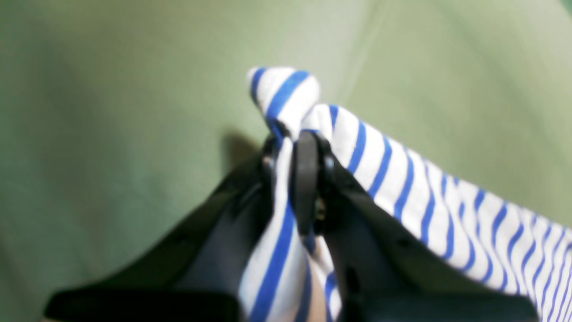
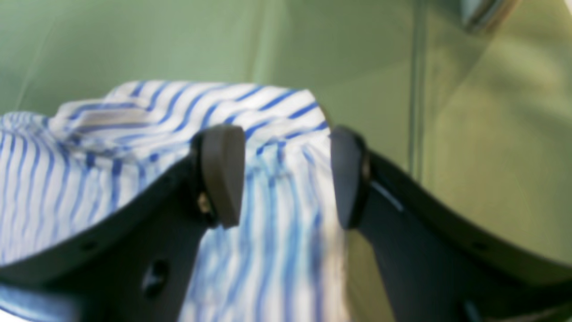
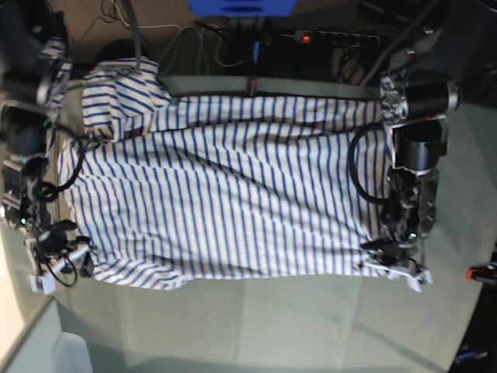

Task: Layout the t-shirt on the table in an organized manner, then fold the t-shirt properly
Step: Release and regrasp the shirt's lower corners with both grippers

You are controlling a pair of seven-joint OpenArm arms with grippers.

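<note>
The white t-shirt with blue stripes (image 3: 233,194) lies spread wide across the pale green table (image 3: 272,318), one sleeve bunched at the back left. My left gripper (image 3: 373,264) is at the shirt's front right corner. In the left wrist view the left gripper (image 1: 290,143) is shut on a pinched fold of the t-shirt (image 1: 402,174) just above the table (image 1: 111,112). My right gripper (image 3: 78,260) is at the front left corner. In the right wrist view the right gripper (image 2: 286,174) is open, jaws apart, with the t-shirt (image 2: 89,179) edge between and under them.
A red clamp (image 3: 477,273) sits at the table's right edge and another (image 3: 252,81) at the back edge. Cables and a power strip (image 3: 334,36) lie behind the table. The table's front left corner (image 3: 31,326) is near my right arm.
</note>
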